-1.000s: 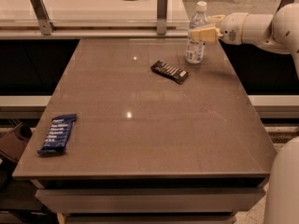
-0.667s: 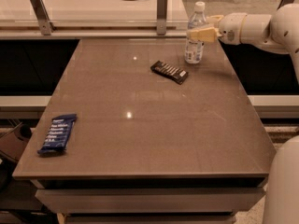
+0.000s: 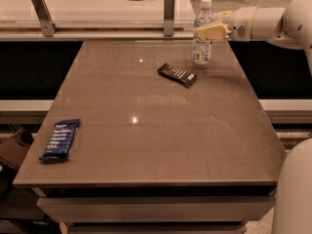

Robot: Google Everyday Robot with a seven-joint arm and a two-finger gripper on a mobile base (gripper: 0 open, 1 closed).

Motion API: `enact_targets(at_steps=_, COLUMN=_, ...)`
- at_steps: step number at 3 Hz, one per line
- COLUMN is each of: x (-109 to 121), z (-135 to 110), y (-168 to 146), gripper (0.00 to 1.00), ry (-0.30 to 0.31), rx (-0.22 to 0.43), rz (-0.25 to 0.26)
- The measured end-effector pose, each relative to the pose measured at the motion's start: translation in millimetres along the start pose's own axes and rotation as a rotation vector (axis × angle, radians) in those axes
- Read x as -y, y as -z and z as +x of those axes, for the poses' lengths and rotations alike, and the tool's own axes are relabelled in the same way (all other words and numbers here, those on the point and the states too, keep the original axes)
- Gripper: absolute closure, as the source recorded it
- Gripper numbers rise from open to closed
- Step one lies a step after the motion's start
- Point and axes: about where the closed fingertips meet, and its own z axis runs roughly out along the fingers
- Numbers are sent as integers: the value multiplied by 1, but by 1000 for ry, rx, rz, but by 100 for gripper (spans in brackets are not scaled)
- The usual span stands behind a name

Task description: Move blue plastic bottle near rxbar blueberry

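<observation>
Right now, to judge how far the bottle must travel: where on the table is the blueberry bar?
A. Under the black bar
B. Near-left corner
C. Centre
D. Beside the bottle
B: the rxbar blueberry lies at the table's near-left corner, while the blue plastic bottle stands far right with the gripper at it and the black bar nearby.

The arm (image 3: pixel 273 22) is glossy white, built of smooth rounded shells: a fat cylinder at the wrist joins a bulbous shell at the right edge of the view. 1 thin yellowish seam rings the cylinder, and 1 small dark round mark sits near its front. The end effector (image 3: pixel 208 31) is pale yellow, above the far right corner of the surface (image 3: pixel 161 130). Another large curved white shell (image 3: pixel 295 189) fills the lower right corner.
</observation>
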Motion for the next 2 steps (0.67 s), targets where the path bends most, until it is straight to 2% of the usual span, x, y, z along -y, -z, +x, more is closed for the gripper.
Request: enact_targets(at_steps=2, x=-33, z=-48, y=18, gripper=100, ry=-11, rx=12, rz=-45)
